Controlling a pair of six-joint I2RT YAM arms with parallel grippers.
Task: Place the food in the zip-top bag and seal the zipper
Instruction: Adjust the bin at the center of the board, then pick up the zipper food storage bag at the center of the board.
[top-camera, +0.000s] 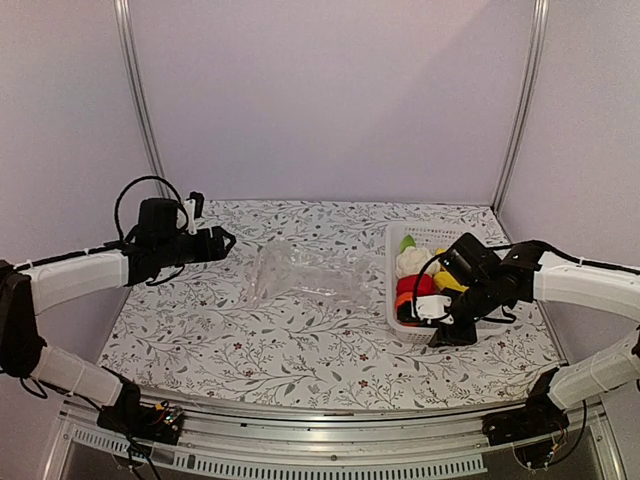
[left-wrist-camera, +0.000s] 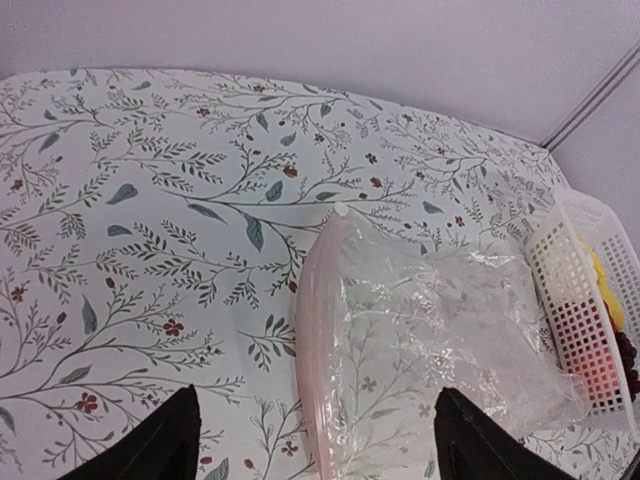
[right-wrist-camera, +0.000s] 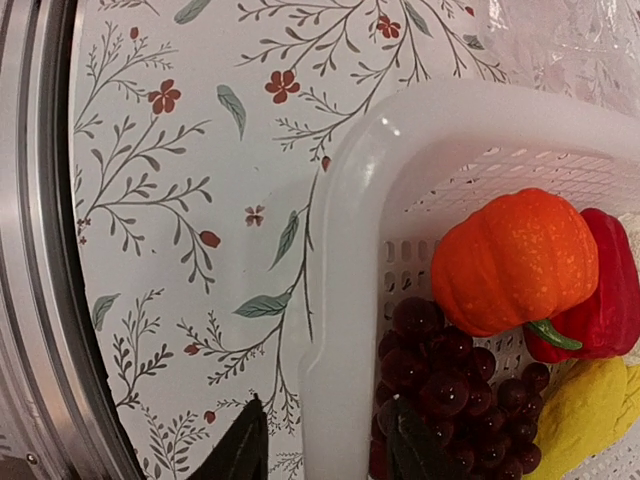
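Observation:
The clear zip-top bag (top-camera: 305, 275) lies flat mid-table, and in the left wrist view (left-wrist-camera: 440, 330) its pinkish zipper (left-wrist-camera: 312, 340) faces my left gripper. The left gripper (top-camera: 225, 242) hovers left of the bag, open and empty, its jaws (left-wrist-camera: 315, 445) either side of the zipper end. The food sits in a white mesh basket (top-camera: 392, 300): orange pumpkin (right-wrist-camera: 510, 260), red pepper (right-wrist-camera: 605, 300), dark red grape bunch (right-wrist-camera: 450, 380), yellow piece (right-wrist-camera: 590, 410), white cauliflower (top-camera: 410, 262) and green piece (top-camera: 407, 243). The right gripper (right-wrist-camera: 325, 445) is open, straddling the basket's near rim (right-wrist-camera: 350, 300), one finger by the grapes.
The basket also shows at the right edge of the left wrist view (left-wrist-camera: 565, 300), just beyond the bag's closed end. The table's metal front rail (right-wrist-camera: 40, 300) runs in front of the right gripper. Purple walls and frame posts enclose the floral table.

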